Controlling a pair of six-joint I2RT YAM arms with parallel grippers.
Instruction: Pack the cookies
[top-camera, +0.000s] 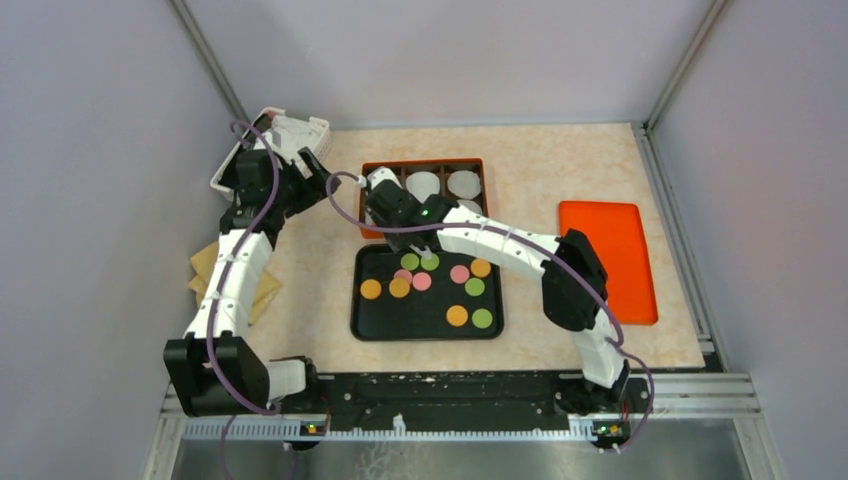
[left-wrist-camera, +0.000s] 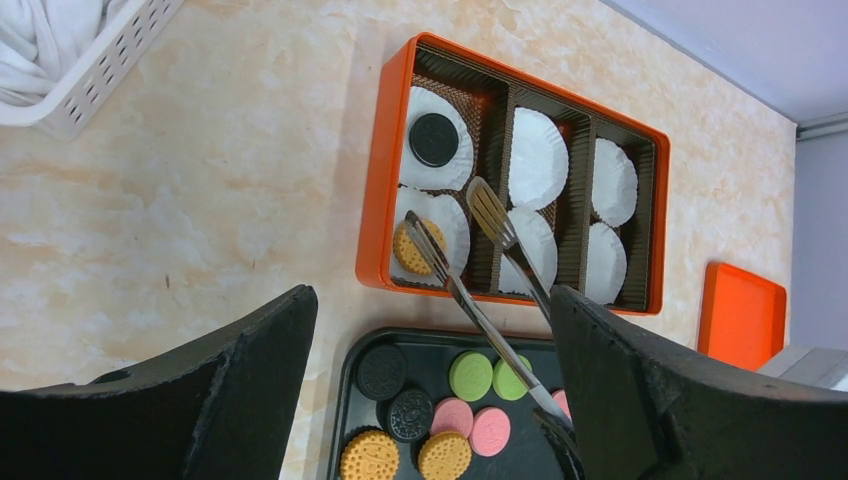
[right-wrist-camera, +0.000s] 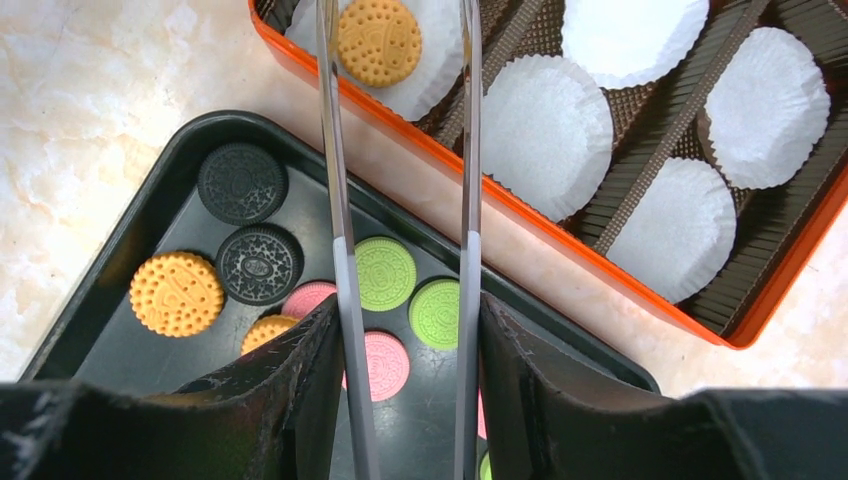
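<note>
Several cookies (top-camera: 457, 316) in orange, green, pink and black lie on a black tray (top-camera: 365, 325). The orange box (top-camera: 478, 165) behind it holds white paper liners. One black cookie (left-wrist-camera: 434, 139) and one orange cookie (left-wrist-camera: 415, 248) sit on liners in its left compartment. My right gripper (top-camera: 418, 240) (right-wrist-camera: 405, 400) is shut on metal tongs (right-wrist-camera: 340, 200). The tongs are spread, with their tips over the orange cookie (right-wrist-camera: 378, 40) in the box and nothing between them. My left gripper (top-camera: 300, 175) (left-wrist-camera: 430, 400) is open and empty, high up to the left of the box.
A white basket (top-camera: 290, 135) stands at the back left, close to my left gripper. A flat orange lid (top-camera: 608, 260) lies right of the tray. A tan cloth (top-camera: 205, 270) lies under the left arm. Walls close in both sides and the back.
</note>
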